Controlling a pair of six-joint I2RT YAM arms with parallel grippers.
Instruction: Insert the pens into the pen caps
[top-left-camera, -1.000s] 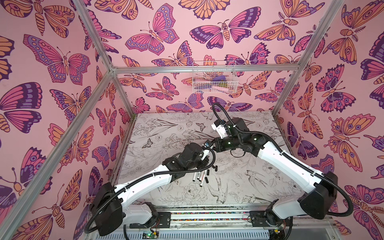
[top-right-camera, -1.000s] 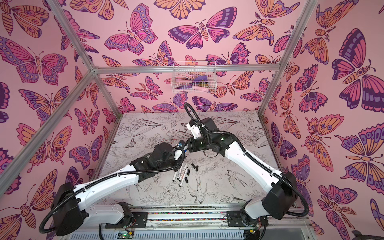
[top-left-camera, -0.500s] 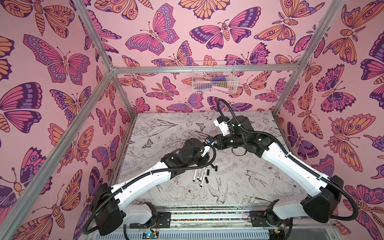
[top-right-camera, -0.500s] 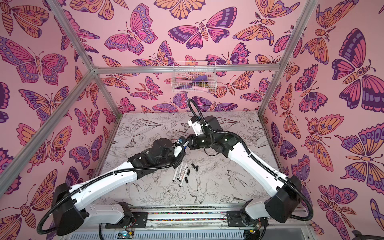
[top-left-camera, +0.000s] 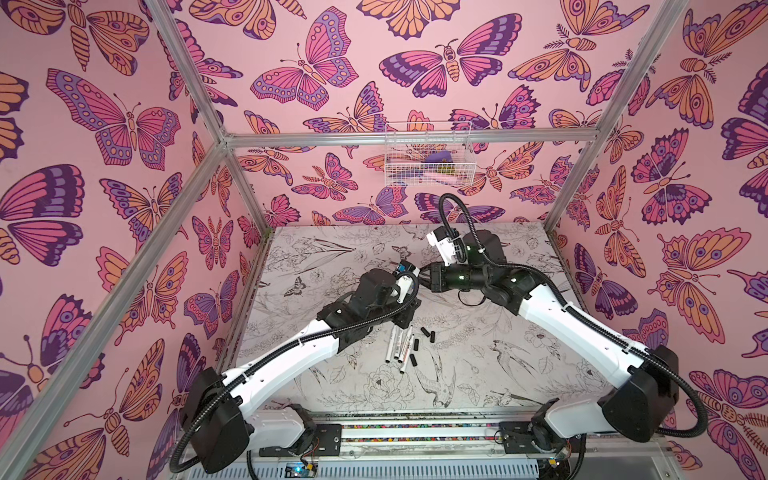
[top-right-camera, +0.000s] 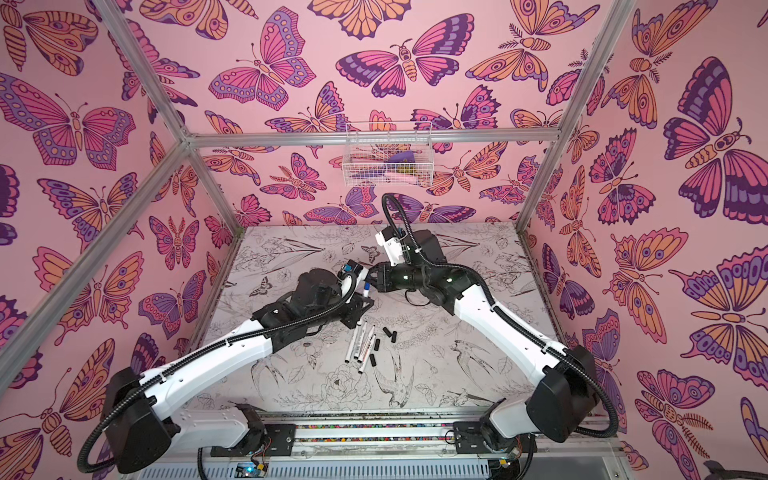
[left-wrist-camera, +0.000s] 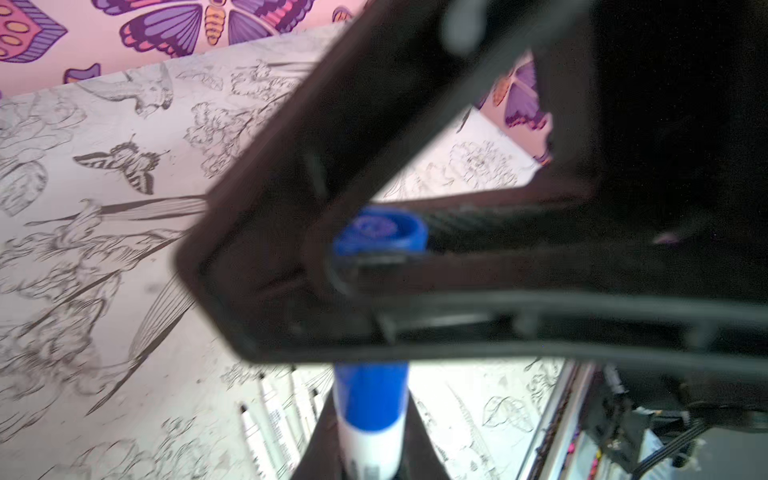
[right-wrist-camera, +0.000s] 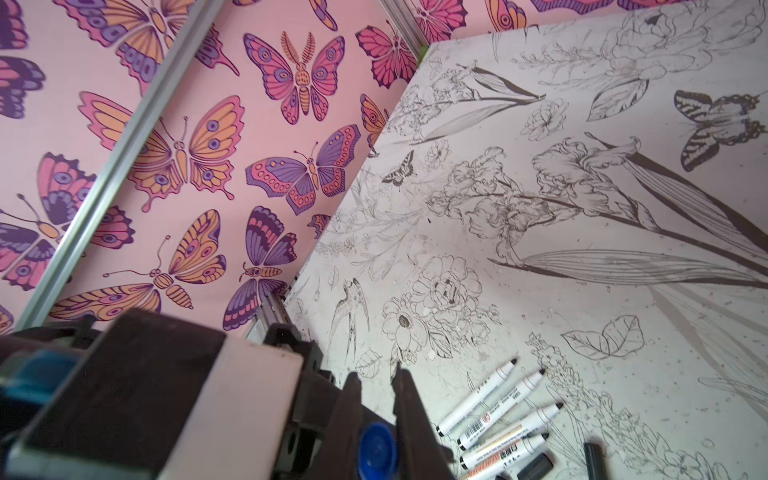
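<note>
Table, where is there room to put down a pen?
Bare table lies between the black caps and the right arm, and along the back wall. Crowded: the loose pens and caps beside the left arm.

Butterflies all round this cell
Pink butterfly walls (top-left-camera: 104, 124), a white wire basket (top-left-camera: 415, 176) hung on the back one, flower-sketched desk (top-left-camera: 498, 374) below.

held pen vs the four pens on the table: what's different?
1. The held pen is up in the air, gripped by the left tool; the table pens lie flat on the table.
2. The held pen wears the blue cap, which the right tool clamps; the table pens have bare dark tips, black caps loose beside them.
Shared: white barrels, dark print.
</note>
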